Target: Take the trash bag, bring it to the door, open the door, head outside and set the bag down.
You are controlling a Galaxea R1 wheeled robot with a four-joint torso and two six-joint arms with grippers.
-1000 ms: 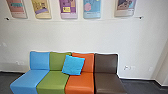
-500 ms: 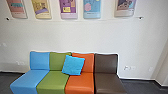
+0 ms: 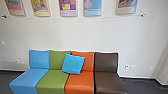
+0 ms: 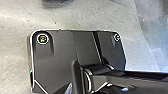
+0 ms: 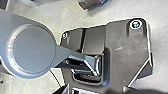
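4 coloured seats [image 3: 80, 78] vs. pale wall [image 3: 82, 33], dk. floor [image 3: 140, 86].

Tilted blue cushion [image 3: 73, 64] on a multicoloured bench [image 3: 79, 80], near its middle.

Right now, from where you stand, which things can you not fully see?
- Posters: tops cut off by the head view's upper edge.
- Chairs: bottoms cut off by its lower edge.
- Green backrest: partly behind the cushion, head view.
- Dark thing: cut off by the left wrist view's edge.

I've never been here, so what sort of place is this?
Probably a waiting area or lounge: joined blue, green, orange and brown seats, a cushion, and posters on the wall.
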